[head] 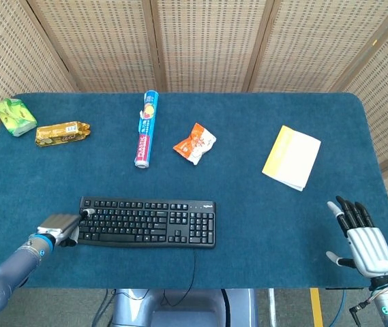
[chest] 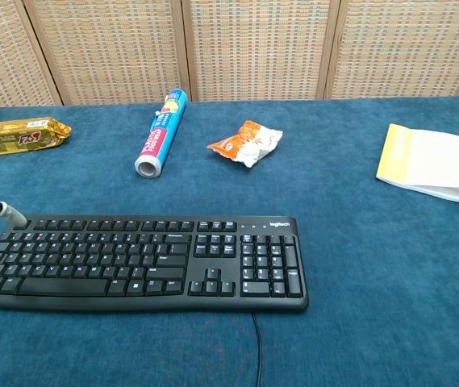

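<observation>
Here, from the head view, your left hand (head: 61, 228) sits at the near-left end of the keyboard (head: 146, 221), fingers curled with one extended onto its far-left corner; your right hand (head: 364, 240) rests open, fingers spread and holding nothing, at the near-right edge. In the chest view, only the fingertip (chest: 10, 214) shows: press one key squarely, and lightly.

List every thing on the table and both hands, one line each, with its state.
keyboard: flat, keys up, cable running off the near edge.
left hand: fingers curled, one fingertip at the keyboard's top left corner.
right hand: open, fingers apart, holding nothing.
blue roll: lying on its side.
orange snack bag: crumpled, lying flat.
yellow booklet: closed, flat.
gold packet: lying flat.
green packet: lying at the far left corner.
</observation>
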`<action>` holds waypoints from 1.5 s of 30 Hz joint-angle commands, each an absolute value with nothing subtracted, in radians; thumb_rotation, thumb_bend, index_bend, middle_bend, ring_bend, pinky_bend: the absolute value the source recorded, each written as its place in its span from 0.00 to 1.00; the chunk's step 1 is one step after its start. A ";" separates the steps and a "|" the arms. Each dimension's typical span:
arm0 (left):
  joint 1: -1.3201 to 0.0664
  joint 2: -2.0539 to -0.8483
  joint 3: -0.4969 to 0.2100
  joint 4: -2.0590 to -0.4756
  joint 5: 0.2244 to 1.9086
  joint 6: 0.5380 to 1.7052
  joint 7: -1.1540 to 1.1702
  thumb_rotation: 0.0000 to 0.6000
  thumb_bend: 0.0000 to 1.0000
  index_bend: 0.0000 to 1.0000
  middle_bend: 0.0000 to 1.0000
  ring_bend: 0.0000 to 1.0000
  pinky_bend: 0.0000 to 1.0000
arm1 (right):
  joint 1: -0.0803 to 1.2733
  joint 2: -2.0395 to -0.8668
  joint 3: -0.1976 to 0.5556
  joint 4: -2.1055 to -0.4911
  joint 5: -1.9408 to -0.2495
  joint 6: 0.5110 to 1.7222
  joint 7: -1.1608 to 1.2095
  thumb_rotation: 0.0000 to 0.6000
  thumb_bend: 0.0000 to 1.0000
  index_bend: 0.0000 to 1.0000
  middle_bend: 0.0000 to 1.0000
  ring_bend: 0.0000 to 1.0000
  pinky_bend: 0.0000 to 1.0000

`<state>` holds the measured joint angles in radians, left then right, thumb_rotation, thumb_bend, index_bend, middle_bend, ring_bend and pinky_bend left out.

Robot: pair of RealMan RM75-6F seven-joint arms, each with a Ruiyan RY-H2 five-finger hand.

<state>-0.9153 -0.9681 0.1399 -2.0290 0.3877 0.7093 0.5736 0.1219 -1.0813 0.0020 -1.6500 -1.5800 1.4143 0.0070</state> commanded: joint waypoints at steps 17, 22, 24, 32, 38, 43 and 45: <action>-1.032 -1.038 0.210 -1.987 0.273 0.722 0.555 1.00 0.92 0.00 0.64 0.61 0.37 | 0.121 -1.077 0.004 -1.649 -1.579 1.417 0.020 1.00 0.05 0.00 0.00 0.00 0.00; -1.045 -1.066 0.224 -1.973 0.263 0.733 0.547 1.00 0.92 0.00 0.64 0.61 0.37 | 0.120 -1.075 0.004 -1.650 -1.581 1.422 0.023 1.00 0.05 0.00 0.00 0.00 0.00; -1.050 -1.072 0.228 -1.970 0.258 0.735 0.544 1.00 0.92 0.00 0.64 0.61 0.37 | 0.120 -1.075 0.005 -1.650 -1.581 1.422 0.024 1.00 0.05 0.00 0.00 0.00 0.00; -1.066 -1.085 0.240 -1.964 0.253 0.743 0.531 1.00 0.93 0.00 0.64 0.61 0.37 | 0.120 -1.075 0.004 -1.648 -1.582 1.421 0.024 1.00 0.05 0.00 0.00 0.00 0.00; -1.077 -1.092 0.249 -1.960 0.251 0.740 0.525 1.00 0.93 0.00 0.64 0.61 0.37 | 0.120 -1.076 0.003 -1.649 -1.585 1.421 0.022 1.00 0.05 0.00 0.00 0.00 0.00; -1.088 -1.101 0.258 -1.954 0.242 0.741 0.521 1.00 0.93 0.00 0.64 0.61 0.37 | 0.120 -1.075 0.003 -1.648 -1.583 1.421 0.025 1.00 0.04 0.00 0.00 0.00 0.00; -1.093 -1.105 0.262 -1.951 0.238 0.742 0.520 1.00 0.93 0.00 0.64 0.61 0.37 | 0.120 -1.075 0.003 -1.648 -1.585 1.422 0.025 1.00 0.04 0.00 0.00 0.00 0.00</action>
<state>-1.0925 -1.1045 0.2616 -1.9510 0.2380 0.7416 0.5199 0.1198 -1.0746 0.0029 -1.6478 -1.5852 1.4215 0.0253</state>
